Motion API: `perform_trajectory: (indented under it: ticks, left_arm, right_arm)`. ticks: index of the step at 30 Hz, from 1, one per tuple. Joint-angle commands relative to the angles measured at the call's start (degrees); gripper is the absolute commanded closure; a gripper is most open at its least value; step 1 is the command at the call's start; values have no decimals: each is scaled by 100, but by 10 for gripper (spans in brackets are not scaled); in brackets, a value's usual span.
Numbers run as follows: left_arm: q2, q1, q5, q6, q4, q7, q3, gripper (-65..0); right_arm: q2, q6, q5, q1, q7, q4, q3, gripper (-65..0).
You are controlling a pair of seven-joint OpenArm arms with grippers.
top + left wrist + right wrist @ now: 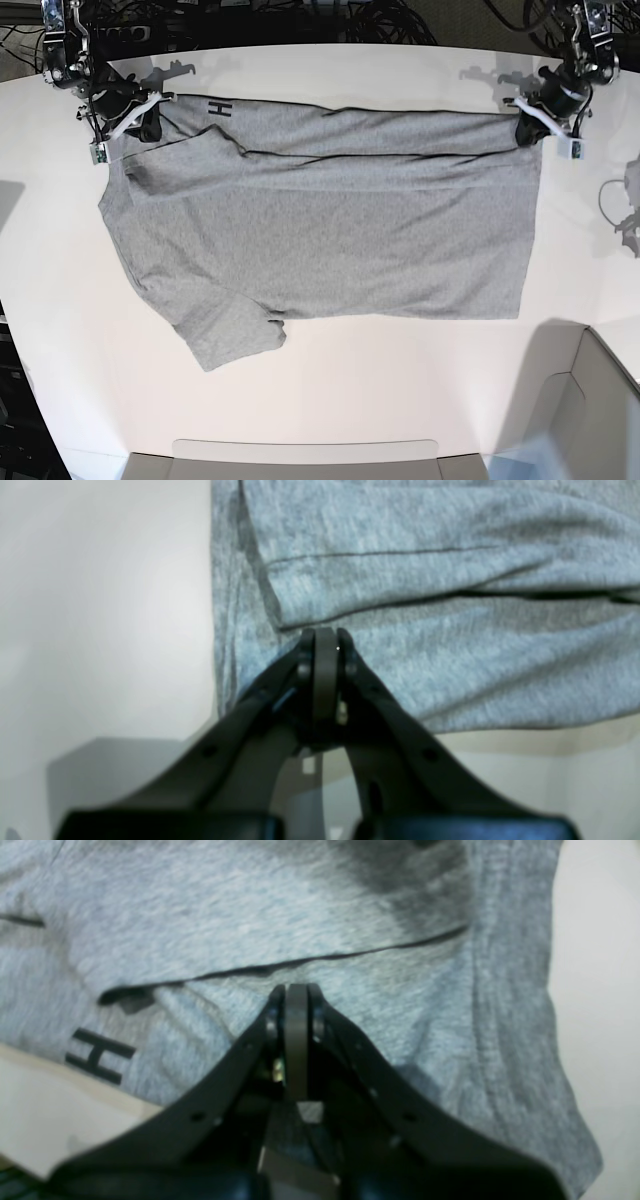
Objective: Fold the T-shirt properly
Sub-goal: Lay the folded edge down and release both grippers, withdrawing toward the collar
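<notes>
Left gripper [325, 632]: jaws pressed together with no gap; in the left wrist view the tips sat over grey cloth just below a folded edge, and whether a layer was pinched between them was hard to tell.
Right gripper [296, 988]: jaws likewise closed flat, tips just under a dark fold line, with a black letter H at the lower left of that frame.
Place of the grippers: in the base view the left gripper [530, 128] was at the upper right and the right gripper [140, 125] at the upper left, each at one end of the shirt's far edge.
T-shirt [330, 235]: spread on the white table [330, 370], its long axis running left to right across the frame, a narrow band already turned over along the top edge, one sleeve sticking out at the lower left.
Relation that mattered: the bulk of the cloth lay below both sets of tips, toward the bottom of the frame.
Nearer arm: neither; each held its own corner.
Likely next: the right gripper letting go of the far edge.
</notes>
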Motion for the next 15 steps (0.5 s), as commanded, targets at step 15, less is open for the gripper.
perform_trajectory:
  ticks: [15]
  left_arm:
    - [328, 771, 580, -253, 1191, 1025, -1102, 0]
  right_arm:
    - [-725, 701, -103, -294, -327, 381, 1223, 0]
